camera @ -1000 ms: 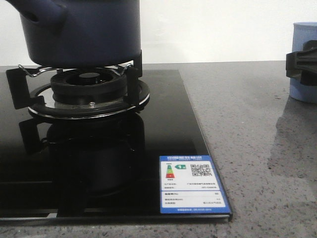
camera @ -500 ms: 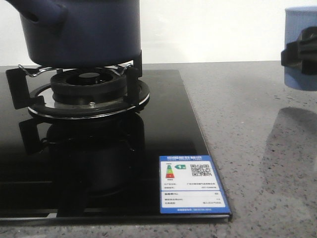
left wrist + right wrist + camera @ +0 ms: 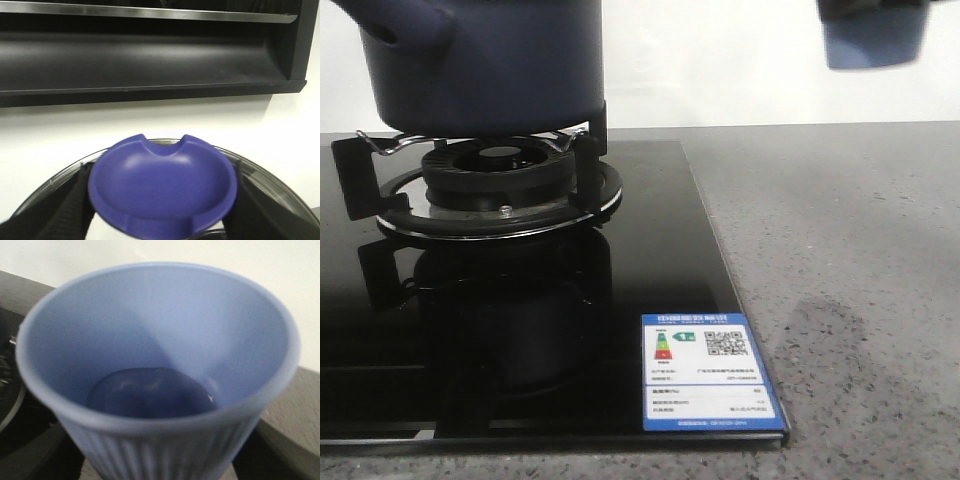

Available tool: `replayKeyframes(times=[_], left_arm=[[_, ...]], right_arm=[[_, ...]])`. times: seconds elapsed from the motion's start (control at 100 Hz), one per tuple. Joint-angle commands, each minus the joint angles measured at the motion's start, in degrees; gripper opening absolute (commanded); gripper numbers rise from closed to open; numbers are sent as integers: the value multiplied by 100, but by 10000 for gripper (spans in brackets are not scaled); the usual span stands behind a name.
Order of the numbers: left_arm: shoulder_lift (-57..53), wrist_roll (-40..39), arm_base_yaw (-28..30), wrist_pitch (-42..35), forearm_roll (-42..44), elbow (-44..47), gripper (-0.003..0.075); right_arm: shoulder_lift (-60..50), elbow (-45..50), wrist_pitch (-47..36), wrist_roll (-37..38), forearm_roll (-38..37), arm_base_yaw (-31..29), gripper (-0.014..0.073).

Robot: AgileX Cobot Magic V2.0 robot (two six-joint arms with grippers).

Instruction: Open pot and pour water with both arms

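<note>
The dark navy pot [image 3: 490, 60] sits on the burner at the upper left of the front view, with its stubby handle [image 3: 400, 20] pointing left; its top is out of frame. My left gripper [image 3: 162, 200] is shut on the blue knob [image 3: 162, 185] of a glass lid [image 3: 272, 182], held up in front of the wall. My right gripper [image 3: 150, 457] is shut on the light blue ribbed cup [image 3: 160, 340], which holds some water [image 3: 150, 392]. In the front view the cup [image 3: 875, 40] hangs blurred at the top right, high above the counter, with a black gripper part [image 3: 870, 8] on it.
The black glass hob [image 3: 650, 260] carries the burner and pan support [image 3: 500, 185] and an energy label [image 3: 710, 372] at its front right corner. Grey speckled counter [image 3: 840, 280] lies to the right. A black shelf-like hood [image 3: 150, 55] hangs on the wall.
My right gripper has lifted the cup off the counter at the right edge and carried it up and to the left, to the top of the front view. The pot has not moved.
</note>
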Motion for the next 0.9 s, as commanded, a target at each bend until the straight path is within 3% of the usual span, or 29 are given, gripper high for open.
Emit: replayKeyframes(times=[0.0,0.32,0.89], left_arm=[[-115,-54,17,-565,20,-216,433],[-115,-54,17,-472,80,-216,433],[-115,-54,17,-472,90,-216,433]], right_arm=[[-116,-607,-93,-102,-131,153,345],[400,-2172,1439,-102,-875,646,345],[1940,-4562,3347,-102,-3478,1927,345]])
